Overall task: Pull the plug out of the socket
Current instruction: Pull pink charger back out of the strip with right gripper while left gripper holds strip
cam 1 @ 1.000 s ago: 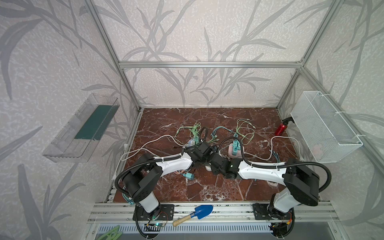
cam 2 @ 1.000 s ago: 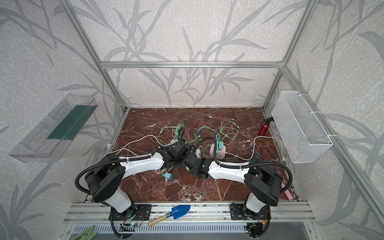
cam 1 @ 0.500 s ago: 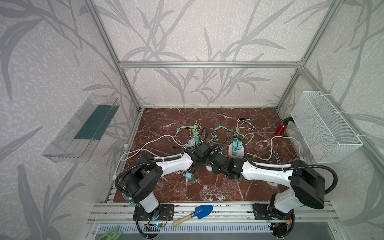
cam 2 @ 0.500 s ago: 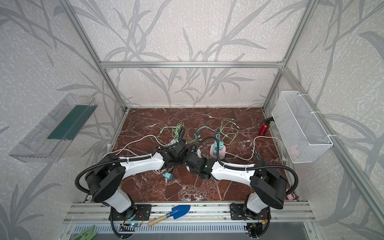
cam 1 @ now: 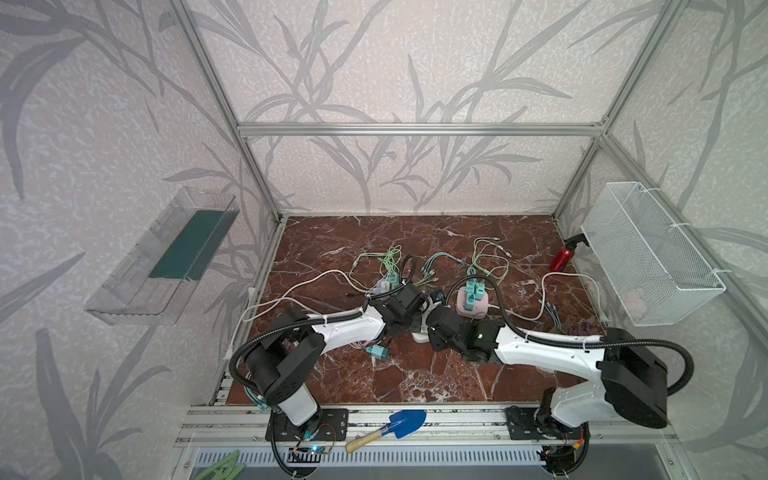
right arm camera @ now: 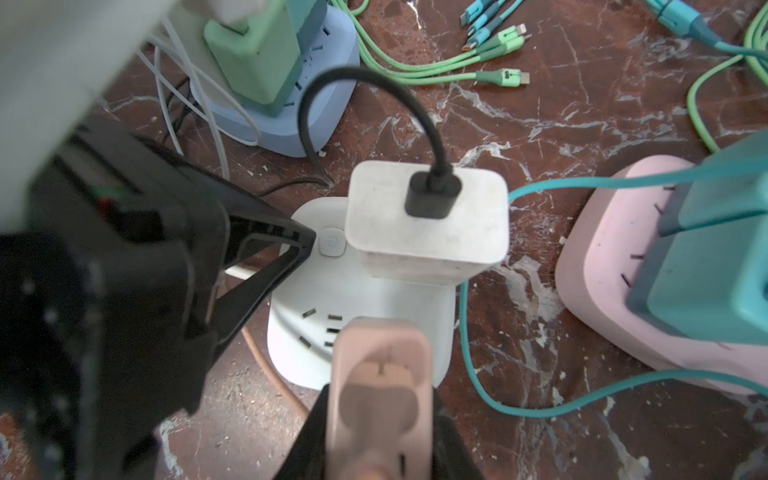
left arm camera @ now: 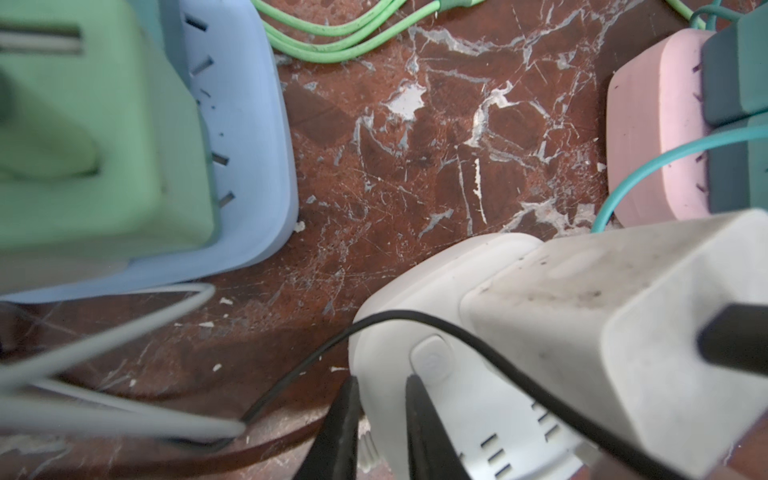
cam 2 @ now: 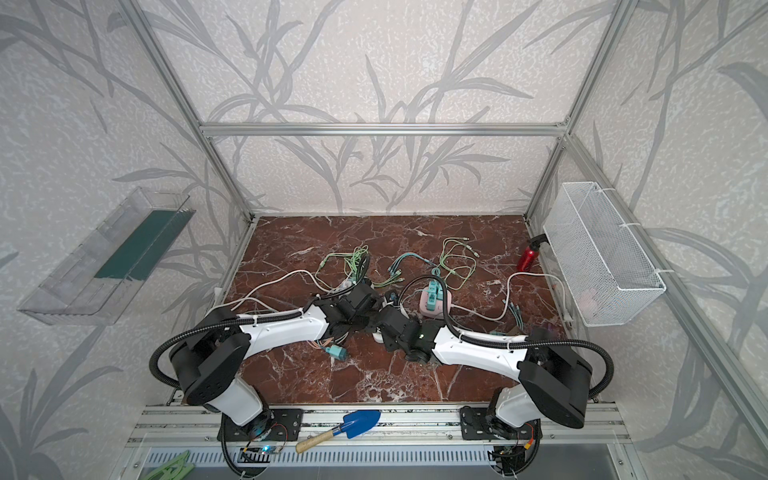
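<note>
On the marble table (cam 1: 415,374) the right arm (cam 1: 548,349) has swung its elbow outward within the last second; mid-table, the white socket (right arm camera: 374,295) has its rim pinched by the closed left gripper (left arm camera: 382,382); the right gripper (right arm camera: 378,415) is clamped on the pink plug (right arm camera: 380,374); we judge the pull is starting.

Matt white plastic socket (right arm camera: 361,332), smooth pink plastic plug (right arm camera: 380,390), grubby white plastic charger (right arm camera: 428,245) (scuffed, speckled), polished red marble-look tabletop (right arm camera: 582,108), white wire-mesh metal basket (cam 1: 648,266).
</note>
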